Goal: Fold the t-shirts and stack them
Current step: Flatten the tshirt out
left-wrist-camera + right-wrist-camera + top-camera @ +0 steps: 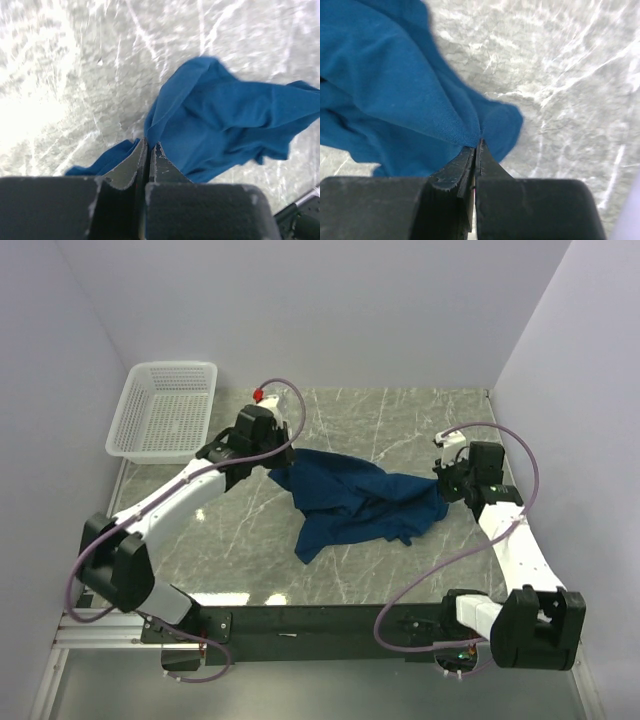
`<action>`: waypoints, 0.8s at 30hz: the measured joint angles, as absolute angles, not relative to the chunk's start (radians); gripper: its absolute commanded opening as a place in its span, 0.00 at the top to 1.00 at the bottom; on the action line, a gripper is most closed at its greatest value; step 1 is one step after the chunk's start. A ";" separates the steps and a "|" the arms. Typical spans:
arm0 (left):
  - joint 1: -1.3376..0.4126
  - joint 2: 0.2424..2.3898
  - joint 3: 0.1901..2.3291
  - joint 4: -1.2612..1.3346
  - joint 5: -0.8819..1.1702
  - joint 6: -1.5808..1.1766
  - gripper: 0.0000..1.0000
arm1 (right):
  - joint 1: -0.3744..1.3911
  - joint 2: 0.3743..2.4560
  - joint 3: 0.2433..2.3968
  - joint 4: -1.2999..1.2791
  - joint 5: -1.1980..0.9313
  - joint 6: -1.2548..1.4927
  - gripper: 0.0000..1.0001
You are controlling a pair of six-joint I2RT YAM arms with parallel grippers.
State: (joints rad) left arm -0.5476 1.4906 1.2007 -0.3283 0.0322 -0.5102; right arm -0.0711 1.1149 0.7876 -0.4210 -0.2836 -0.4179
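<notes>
L tool (148,146) pinching one edge of navy t-shirt (355,502); R tool (476,145) pinching opp. edge. Cloth crumpled, sagging btwn them on marble desk (400,420).

Obstacles: t-shirt (355,502) bunched mid-table, spanning between my left gripper (274,467) and right gripper (446,490); white basket (165,410) stood far-left. Free room: bare table (400,420) lay behind the cloth and along my near edge.

The t-shirt (355,502) lies bunched on the middle of the table (400,420), between the two grippers. The left gripper (275,471) meets its far-left corner and the right gripper (444,490) its right edge. The basket (165,410) sits at the far-left corner.
</notes>
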 measured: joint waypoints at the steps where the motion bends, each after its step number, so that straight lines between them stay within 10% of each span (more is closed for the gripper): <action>1: -0.548 1.467 1.203 -0.330 0.036 -0.505 0.98 | -0.071 1.099 0.794 -0.434 -0.287 -0.427 1.00; 14: -0.548 1.133 1.180 -0.397 0.031 -0.446 0.99 | -0.073 0.748 0.940 -0.554 -0.428 -0.580 1.00; 24: -0.548 0.843 0.914 -0.458 0.019 -0.471 0.99 | -0.078 0.531 0.496 -0.707 -0.312 -0.876 1.00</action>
State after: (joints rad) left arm -0.5476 0.8429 0.9138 -0.4583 0.0193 -0.4706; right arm -0.0776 0.5308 0.4957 -0.7067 -0.3122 -0.8757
